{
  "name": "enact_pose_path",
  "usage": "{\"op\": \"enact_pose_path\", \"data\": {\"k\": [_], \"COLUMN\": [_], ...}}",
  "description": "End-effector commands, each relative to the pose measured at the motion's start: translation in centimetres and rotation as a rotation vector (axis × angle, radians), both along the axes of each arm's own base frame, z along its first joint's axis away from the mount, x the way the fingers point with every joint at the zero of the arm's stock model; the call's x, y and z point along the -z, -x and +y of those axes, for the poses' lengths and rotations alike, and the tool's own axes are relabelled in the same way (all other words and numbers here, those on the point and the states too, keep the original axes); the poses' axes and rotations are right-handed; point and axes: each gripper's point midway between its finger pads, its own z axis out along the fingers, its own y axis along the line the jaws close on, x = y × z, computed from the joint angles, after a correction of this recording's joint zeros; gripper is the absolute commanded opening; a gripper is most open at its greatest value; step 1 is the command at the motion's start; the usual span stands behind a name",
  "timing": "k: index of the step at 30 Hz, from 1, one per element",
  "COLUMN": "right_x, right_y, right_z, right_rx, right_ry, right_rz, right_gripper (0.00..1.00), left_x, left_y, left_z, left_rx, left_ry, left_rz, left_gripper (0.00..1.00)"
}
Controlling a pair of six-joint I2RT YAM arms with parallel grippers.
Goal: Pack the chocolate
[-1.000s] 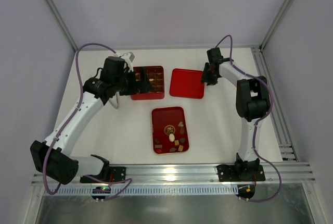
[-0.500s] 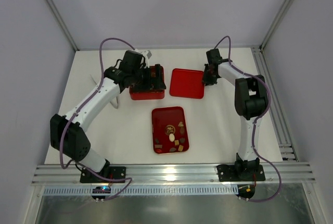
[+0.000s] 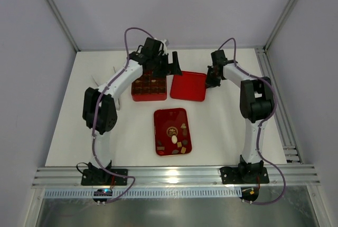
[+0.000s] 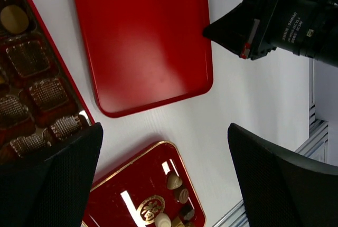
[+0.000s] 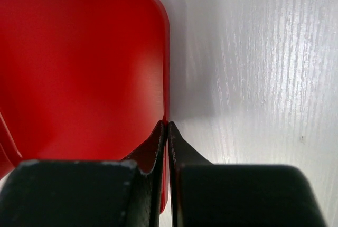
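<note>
Several chocolate pieces (image 3: pixel 178 138), dark, tan and cream, lie on the flat red gold-rimmed tray (image 3: pixel 163 119); they also show in the left wrist view (image 4: pixel 178 187). The red grid box (image 3: pixel 149 85) holds a few pieces in its compartments (image 4: pixel 14 19). My left gripper (image 3: pixel 170 64) hangs open and empty above the gap between the box and the red lid (image 3: pixel 187 85), its fingers (image 4: pixel 288 185) wide apart. My right gripper (image 3: pixel 210 77) is shut on the lid's right edge (image 5: pixel 167 105), with the fingertips (image 5: pixel 160 137) pinching the rim.
The lid (image 4: pixel 142 37) lies flat to the right of the box, with the tray in front of both. The right gripper's black body (image 4: pixel 274 18) sits at the lid's far corner. Metal rails (image 3: pixel 274 100) run along the table's right and front edges.
My left arm has swung right, from the box's left side to above the box and the lid's far-left corner. My right gripper has stayed on the lid's edge.
</note>
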Motion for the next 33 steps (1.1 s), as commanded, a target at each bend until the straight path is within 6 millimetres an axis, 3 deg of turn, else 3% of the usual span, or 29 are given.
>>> {"op": "enact_pose_path", "data": {"k": [1,2,7,20,26,29,33], "right_x": [-4.8,-5.8,-7.3,-10.2,-12.1,-13.0,-13.1], "right_y": [-0.8,-0.8,-0.5,2.7,3.3,3.5,3.9], "right_z": [-0.4,-0.6,-1.9,0.1,1.0,1.7,2.4], "right_rx": [0.009,0.013,0.073,0.035,0.004,-0.014,-0.031], "right_ry": [-0.03,-0.04,-0.12,-0.266,-0.324,-0.363,-0.362], "right_rz": [-0.104,-0.125,-0.196,-0.239,-0.26,-0.268,-0.27], "right_gripper": [0.04,0.04,0.04,0.04,0.04,0.04,0.04], "left_x": [-0.8,-1.4,1.1,3.8,3.3,2.4,1.0], "left_y": [-1.9,-2.4,-3.4,-4.3,-3.6,-3.3,-3.1], "left_z": [-2.0,-2.3,-2.7,-3.0,-3.5,-3.4,-3.2], "left_rx": [0.025,0.026,0.037,0.027,0.048,0.045,0.038], "left_ry": [0.058,0.068,0.047,0.08,0.143,0.186,0.234], "left_rz": [-0.014,-0.028,-0.029,0.042,0.056,0.059,0.068], "left_gripper": [0.97,0.96,0.96,0.96,0.94,0.88,0.64]}}
